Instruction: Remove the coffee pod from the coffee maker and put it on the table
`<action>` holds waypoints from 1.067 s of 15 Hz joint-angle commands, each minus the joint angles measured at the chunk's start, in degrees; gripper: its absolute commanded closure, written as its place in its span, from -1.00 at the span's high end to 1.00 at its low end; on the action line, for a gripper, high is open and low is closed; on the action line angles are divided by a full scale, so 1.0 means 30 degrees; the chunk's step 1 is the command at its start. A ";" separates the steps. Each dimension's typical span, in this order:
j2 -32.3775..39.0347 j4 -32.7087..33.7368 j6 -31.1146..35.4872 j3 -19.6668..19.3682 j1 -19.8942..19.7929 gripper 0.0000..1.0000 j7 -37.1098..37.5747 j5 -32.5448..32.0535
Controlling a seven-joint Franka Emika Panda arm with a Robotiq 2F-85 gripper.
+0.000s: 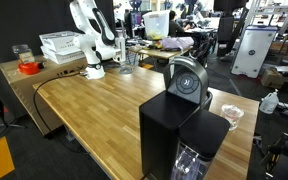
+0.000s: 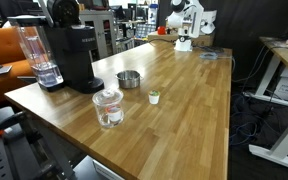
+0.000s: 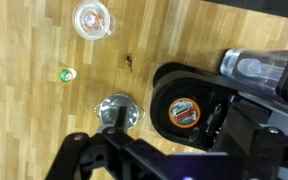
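The coffee maker [image 1: 184, 120] is a tall black box with a rounded grey head, standing at the near end of the wooden table [image 1: 94, 105]. It also shows in an exterior view [image 2: 69, 55]. In the wrist view the coffee maker [image 3: 234, 105] is seen from above with its round holder open. A coffee pod with an orange lid [image 3: 185, 112] sits in the holder. My gripper [image 3: 174, 150] is a dark blurred shape along the bottom edge, open and empty. The white arm [image 1: 92, 40] stands folded at the far end of the table.
A small metal cup [image 3: 117, 112], a green-topped pod [image 3: 66, 74] and a glass jar [image 3: 92, 18] stand on the table beside the coffee maker. They also show in an exterior view: the cup [image 2: 129, 78], the pod [image 2: 154, 97] and the jar [image 2: 109, 107]. White trays [image 1: 59, 45] sit by the arm's base.
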 commanded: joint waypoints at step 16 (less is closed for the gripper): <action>0.1692 0.2070 -0.2689 -0.1911 0.0296 1.00 -1.0426 0.0996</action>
